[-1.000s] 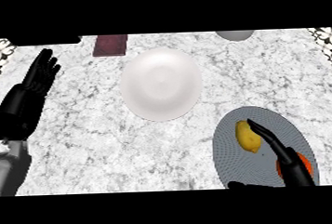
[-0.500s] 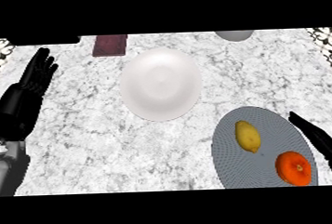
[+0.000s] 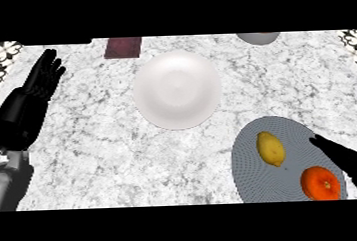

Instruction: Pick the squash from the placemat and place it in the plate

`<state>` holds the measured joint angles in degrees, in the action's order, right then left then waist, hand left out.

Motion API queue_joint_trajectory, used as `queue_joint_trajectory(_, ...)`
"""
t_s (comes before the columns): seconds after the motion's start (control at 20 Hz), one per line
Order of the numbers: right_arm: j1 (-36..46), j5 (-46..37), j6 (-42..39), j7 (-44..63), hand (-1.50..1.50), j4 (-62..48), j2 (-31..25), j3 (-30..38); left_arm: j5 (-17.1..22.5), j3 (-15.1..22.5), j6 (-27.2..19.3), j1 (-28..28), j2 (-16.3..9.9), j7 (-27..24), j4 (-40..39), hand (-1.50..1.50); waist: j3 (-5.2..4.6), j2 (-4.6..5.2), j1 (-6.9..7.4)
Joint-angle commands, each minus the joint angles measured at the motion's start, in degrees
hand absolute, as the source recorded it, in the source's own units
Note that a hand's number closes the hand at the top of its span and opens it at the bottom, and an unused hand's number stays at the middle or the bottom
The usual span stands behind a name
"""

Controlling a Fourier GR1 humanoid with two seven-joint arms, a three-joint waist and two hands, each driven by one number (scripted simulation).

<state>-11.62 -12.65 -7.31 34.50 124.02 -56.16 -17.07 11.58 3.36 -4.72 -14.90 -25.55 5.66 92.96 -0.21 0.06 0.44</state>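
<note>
As seen from the head view, looking steeply down on a grey-veined marble counter (image 3: pixel 101 145):

Squash (image 3: pixel 270 149): yellow, elongated, lying on the grey round placemat (image 3: pixel 257 180) at lower right, towards its left half, long axis running roughly top to bottom. Touched by neither hand.

Orange fruit (image 3: pixel 320 183): on the same placemat, below and right of the squash, apart from it.

Plate (image 3: pixel 177 89): white, near the centre of the counter, up and left of the placemat, not touching it; holding nothing.

Right hand (image 3: pixel 344 156): black, entering from the right edge over the placemat's right side, fingers extended and pointing up-left, tip near the squash but apart from it. Holding nothing; not curled round anything.

Left hand (image 3: pixel 41 79): black, at the left edge, fingers straight and pointing up, resting and holding nothing; grey forearm below it.

Dark red rectangular object (image 3: pixel 123 47): at the top edge, left of centre.

Pale rounded object (image 3: pixel 257 37): at the top edge, right of centre, cut off by the frame; kind not determinable.

Patterned black-and-white patches (image 3: pixel 2 61): at the top corners.
</note>
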Motion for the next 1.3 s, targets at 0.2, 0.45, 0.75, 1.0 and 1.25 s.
queue_joint_trajectory(0.2,3.7,-5.4,-7.0,3.8,-1.5,-6.4,5.4,-2.0,-2.3,-1.2,1.0,1.0,2.5,-1.1,-1.1,0.0,0.22,-0.08,-0.43)
queue_joint_trajectory(0.45,6.5,-13.8,-8.0,11.6,-1.5,-8.9,10.5,-7.9,-1.9,-2.8,2.2,-4.2,2.8,0.7,-4.6,0.0,0.21,-0.01,-0.57)
queue_joint_trajectory(0.75,8.6,-13.1,-12.9,5.6,-1.5,-18.5,12.3,-1.3,-4.0,-2.8,3.3,-0.3,4.6,0.1,-1.6,0.0,0.22,-0.06,-0.38)
queue_joint_trajectory(1.0,9.3,-16.2,-14.3,2.2,-1.5,-23.0,16.6,-0.9,-4.7,-4.2,4.6,4.1,5.1,-0.2,2.9,0.0,0.22,-0.07,-0.2)
queue_joint_trajectory(1.25,8.7,-17.8,-15.9,-4.2,-1.5,-27.7,17.4,1.5,-3.4,-7.3,7.5,1.3,4.2,1.5,1.9,0.0,0.21,-0.05,-0.36)
